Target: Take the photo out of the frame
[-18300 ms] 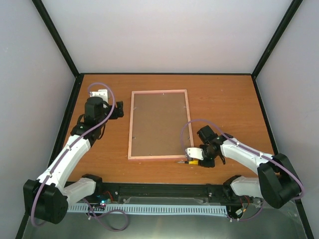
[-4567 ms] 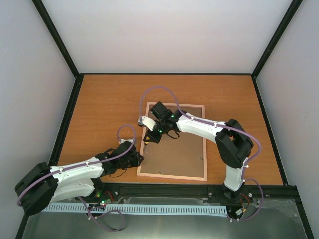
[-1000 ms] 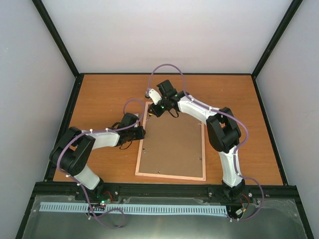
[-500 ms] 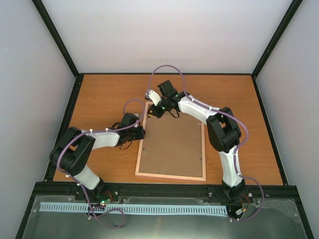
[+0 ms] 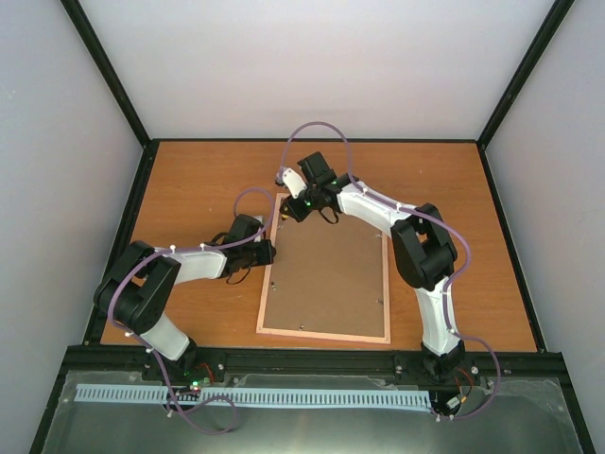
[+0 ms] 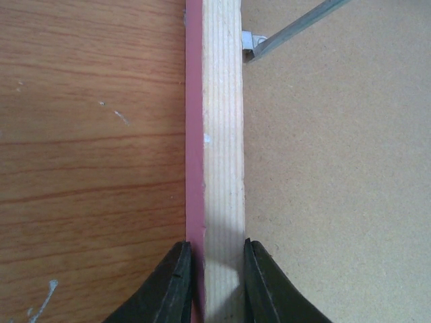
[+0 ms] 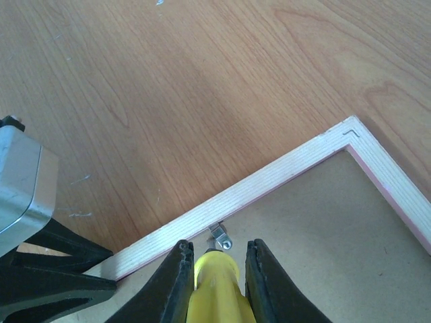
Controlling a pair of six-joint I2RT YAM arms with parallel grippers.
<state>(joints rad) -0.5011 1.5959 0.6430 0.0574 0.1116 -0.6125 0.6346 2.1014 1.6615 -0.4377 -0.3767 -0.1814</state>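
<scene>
The frame (image 5: 267,288) lies face down on the table, its pale wood back and pink edge up. A brown backing board (image 5: 331,274) fills it, so the photo is hidden. My left gripper (image 5: 270,252) (image 6: 217,252) is shut across the frame's left rail (image 6: 222,134), one finger on the pink outer edge and one on the inner side. My right gripper (image 5: 288,210) (image 7: 217,245) is shut on a yellow tool (image 7: 214,289). The tool's tip sits at a small metal clip (image 7: 220,235) on that rail (image 7: 269,182), near the far left corner.
Bare wood tabletop (image 5: 198,180) surrounds the frame. More small clips (image 5: 383,303) dot the inner edges of the backing. A black rail (image 5: 312,359) runs along the near table edge, and grey walls enclose the other three sides.
Only my right gripper has moved slightly over the last second. Since several seconds ago, both grippers have shifted farther up the frame's left rail, toward its far corner.
</scene>
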